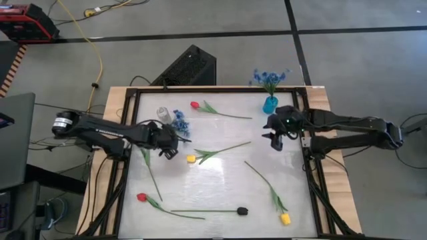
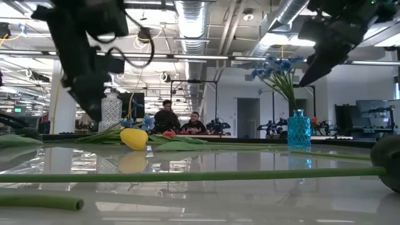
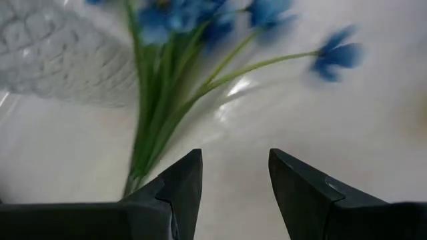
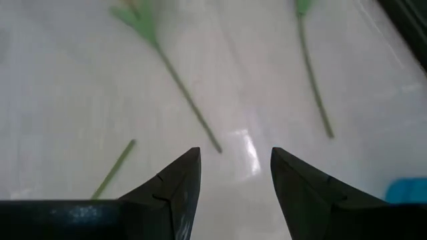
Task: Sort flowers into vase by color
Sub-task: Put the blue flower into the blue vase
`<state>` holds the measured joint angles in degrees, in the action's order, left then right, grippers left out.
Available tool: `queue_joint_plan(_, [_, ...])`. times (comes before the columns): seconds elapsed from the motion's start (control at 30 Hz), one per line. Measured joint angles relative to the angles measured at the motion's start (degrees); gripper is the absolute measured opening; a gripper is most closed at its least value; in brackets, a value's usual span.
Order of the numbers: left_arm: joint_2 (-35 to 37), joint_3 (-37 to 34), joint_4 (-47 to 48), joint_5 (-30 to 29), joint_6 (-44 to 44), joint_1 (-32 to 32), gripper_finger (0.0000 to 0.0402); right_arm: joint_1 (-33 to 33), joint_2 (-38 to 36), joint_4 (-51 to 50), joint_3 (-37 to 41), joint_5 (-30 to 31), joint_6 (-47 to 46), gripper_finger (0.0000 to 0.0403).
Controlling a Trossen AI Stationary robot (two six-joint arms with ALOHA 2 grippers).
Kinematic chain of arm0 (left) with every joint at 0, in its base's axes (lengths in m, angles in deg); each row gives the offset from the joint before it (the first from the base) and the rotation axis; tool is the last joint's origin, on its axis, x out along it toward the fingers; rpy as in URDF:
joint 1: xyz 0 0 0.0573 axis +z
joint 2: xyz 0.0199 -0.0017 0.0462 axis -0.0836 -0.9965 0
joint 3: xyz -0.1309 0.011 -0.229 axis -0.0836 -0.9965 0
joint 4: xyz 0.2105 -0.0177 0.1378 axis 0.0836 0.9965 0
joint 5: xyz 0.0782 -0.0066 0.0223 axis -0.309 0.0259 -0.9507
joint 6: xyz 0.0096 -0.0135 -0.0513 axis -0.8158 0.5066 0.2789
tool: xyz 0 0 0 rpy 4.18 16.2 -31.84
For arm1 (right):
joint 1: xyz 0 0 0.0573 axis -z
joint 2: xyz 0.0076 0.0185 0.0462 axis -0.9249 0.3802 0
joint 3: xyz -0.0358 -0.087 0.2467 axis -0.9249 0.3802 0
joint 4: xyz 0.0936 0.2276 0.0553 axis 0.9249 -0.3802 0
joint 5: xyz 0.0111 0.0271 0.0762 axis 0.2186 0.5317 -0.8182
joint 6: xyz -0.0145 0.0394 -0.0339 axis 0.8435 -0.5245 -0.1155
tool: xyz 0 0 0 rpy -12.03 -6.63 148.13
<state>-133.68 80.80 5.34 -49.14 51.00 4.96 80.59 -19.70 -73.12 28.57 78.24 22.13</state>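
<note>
One blue sprig point(image 1: 179, 124) lies left of centre on the tabletop point(image 1: 220, 187), stem running down-left, just ahead of the left gripper point(image 1: 170, 151), spread and empty; the right gripper point(image 1: 275, 141), also spread, hovers farther off.

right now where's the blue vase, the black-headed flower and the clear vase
blue vase point(image 1: 269, 105), high view, on its glass body
black-headed flower point(image 1: 242, 211), high view, on its dark head
clear vase point(image 2: 110, 110), low view, on its faceted glass body
</note>
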Motion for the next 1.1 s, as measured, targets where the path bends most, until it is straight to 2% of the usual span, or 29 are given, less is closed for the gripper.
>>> queue_joint_plan(0.17, [-4.1,-1.2,-0.1,0.4,-3.5,5.9,0.0163,-3.4,0.0,0.0,0.0,0.0,0.6,0.0207])
queue_joint_plan(0.27, [-6.8,-1.1,-0.2,2.6,-6.9,8.9,0.0163,-4.8,0.0,-0.1,0.0,0.0,0.6,0.0207])
queue_joint_plan(0.43, [-9.8,-0.1,0.7,6.3,-11.5,10.4,0.0163,-5.9,0.0,-0.1,0.0,0.0,1.1,0.0207])
queue_joint_plan(0.87, [-10.0,0.4,5.0,5.9,-19.7,13.0,0.0163,-5.7,0.0,-0.1,0.0,0.1,1.9,0.0207])
queue_joint_plan(1.1, [-9.7,-1.0,0.1,8.1,-27.1,18.7,0.0163,-5.7,0.1,-0.1,0.0,0.1,1.5,0.0207])
